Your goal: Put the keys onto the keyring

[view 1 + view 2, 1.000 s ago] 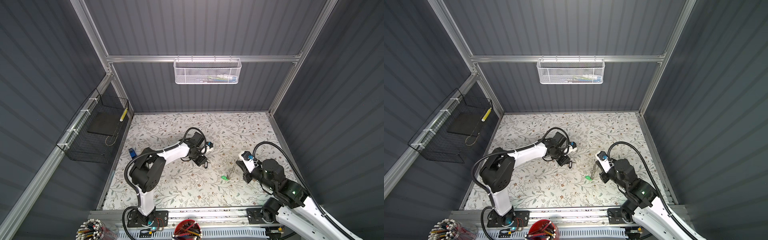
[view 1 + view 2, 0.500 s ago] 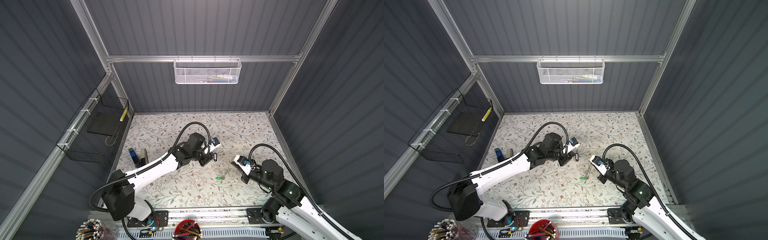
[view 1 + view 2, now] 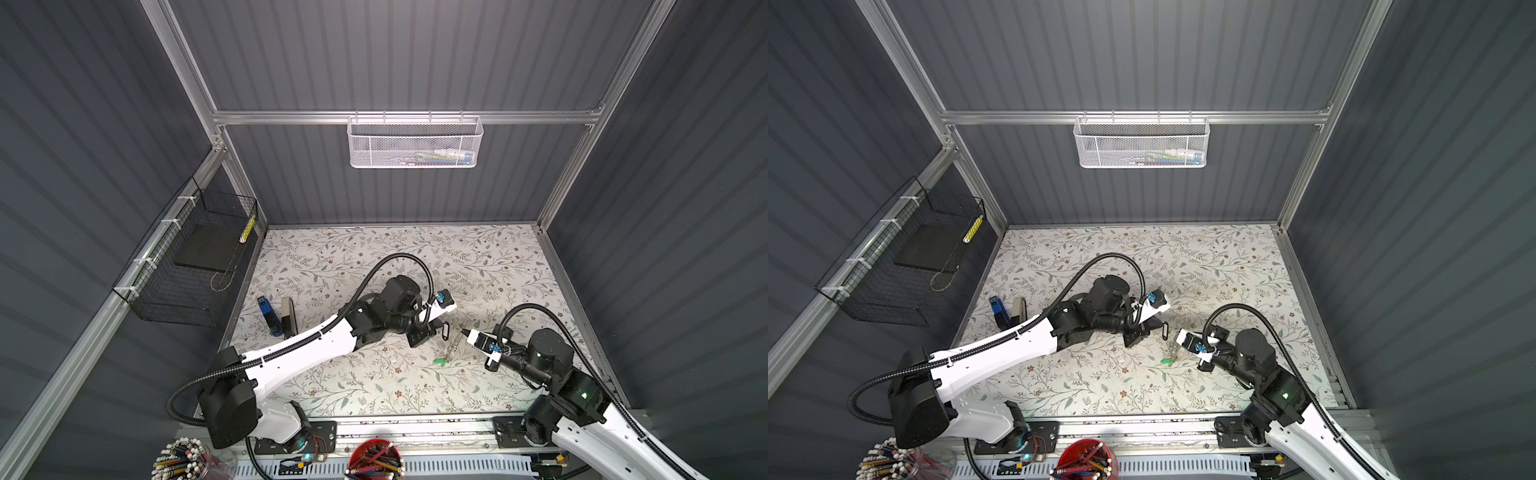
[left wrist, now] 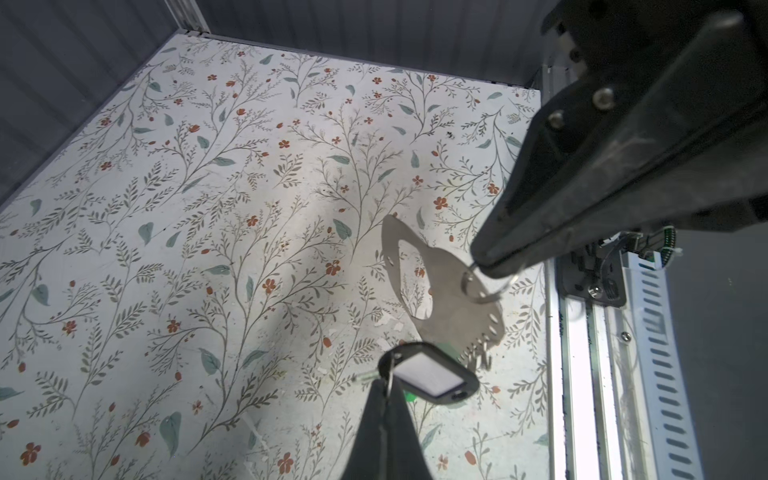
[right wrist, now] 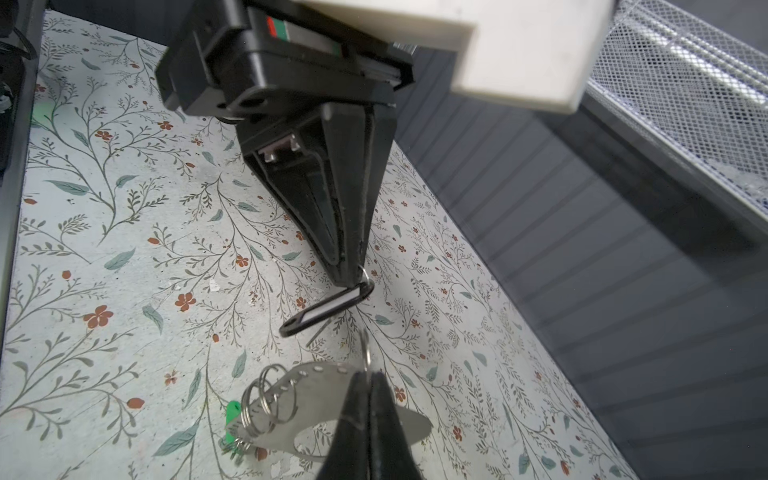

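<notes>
My left gripper (image 4: 386,384) is shut on the thin wire ring of the black-framed key tag (image 4: 432,376), which hangs at its tip above the floral table in both top views (image 3: 444,331) (image 3: 1165,330). That key's shaft (image 5: 320,332) shows only as a thin sliver. My right gripper (image 5: 368,374) is shut on a wire ring threaded through the grey D-shaped keyring (image 5: 316,399), holding it just right of the black tag (image 3: 453,347). A green-tagged key (image 5: 232,415) hangs from the keyring's far end (image 3: 439,361). The two gripper tips are a few centimetres apart.
A blue object (image 3: 266,316) and a grey one (image 3: 287,318) lie by the table's left edge. A black wire basket (image 3: 195,266) hangs on the left wall, a white mesh basket (image 3: 415,143) on the back wall. Pencil cups (image 3: 374,461) stand at the front.
My left arm has stretched out to the right, carrying the black tag toward the middle. My right gripper has shifted only slightly left with the keyring and green tag.
</notes>
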`<move>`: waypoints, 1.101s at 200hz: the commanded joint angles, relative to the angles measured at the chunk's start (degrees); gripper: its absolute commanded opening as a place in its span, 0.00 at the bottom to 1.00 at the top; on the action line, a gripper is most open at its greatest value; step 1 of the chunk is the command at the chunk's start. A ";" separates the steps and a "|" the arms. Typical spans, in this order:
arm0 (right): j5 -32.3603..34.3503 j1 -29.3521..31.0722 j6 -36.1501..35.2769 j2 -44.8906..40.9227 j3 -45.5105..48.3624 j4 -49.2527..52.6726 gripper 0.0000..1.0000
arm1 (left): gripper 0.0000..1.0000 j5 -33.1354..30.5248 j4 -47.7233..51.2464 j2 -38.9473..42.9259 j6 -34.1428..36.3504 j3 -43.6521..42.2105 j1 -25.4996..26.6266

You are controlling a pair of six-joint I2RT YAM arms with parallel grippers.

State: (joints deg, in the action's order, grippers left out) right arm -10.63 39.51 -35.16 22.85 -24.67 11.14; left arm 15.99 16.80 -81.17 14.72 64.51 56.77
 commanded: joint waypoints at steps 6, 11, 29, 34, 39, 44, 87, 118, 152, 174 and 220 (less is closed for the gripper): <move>-1.45 0.42 -3.16 -0.98 0.61 -3.41 0.00 | 0.00 1.83 3.33 -1.22 1.68 3.30 1.44; -1.49 0.48 -3.25 -0.97 0.65 -3.32 0.00 | 0.00 1.93 3.74 -1.40 1.80 3.66 1.42; -1.71 0.57 -3.84 -0.62 0.42 -2.88 0.00 | 0.00 2.20 4.03 -1.75 1.95 4.54 1.74; -1.66 0.57 -3.87 -0.57 0.48 -2.88 0.00 | 0.00 2.06 4.08 -1.85 1.97 4.78 1.84; -1.61 0.63 -3.93 -0.53 0.40 -2.88 0.00 | 0.00 1.80 4.27 -1.98 2.05 5.07 1.93; -1.58 0.66 -3.99 -0.53 0.34 -3.00 0.00 | 0.00 1.68 4.48 -2.20 2.06 5.47 2.00; -0.87 0.75 -4.03 0.34 0.00 -2.68 0.00 | 0.00 2.42 5.32 -3.04 2.11 7.25 2.20; 0.85 0.84 -2.84 0.80 -0.55 -3.00 0.00 | 0.00 4.18 5.82 -3.09 2.71 7.44 2.38; 7.13 0.84 -1.41 -1.12 -0.30 -4.05 0.00 | 0.00 0.07 6.19 -1.74 4.23 6.38 2.47; 7.75 0.84 -1.41 -1.15 -0.88 -3.52 0.00 | 0.00 2.45 2.72 -0.38 4.95 5.17 2.48; 6.69 0.95 -1.67 0.00 -1.43 -4.19 0.00 | 0.00 7.06 2.83 -1.78 4.63 6.50 2.46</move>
State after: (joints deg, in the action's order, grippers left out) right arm -5.02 40.18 -37.47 22.79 -24.25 9.37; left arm 20.45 20.10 -83.40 18.48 70.08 58.96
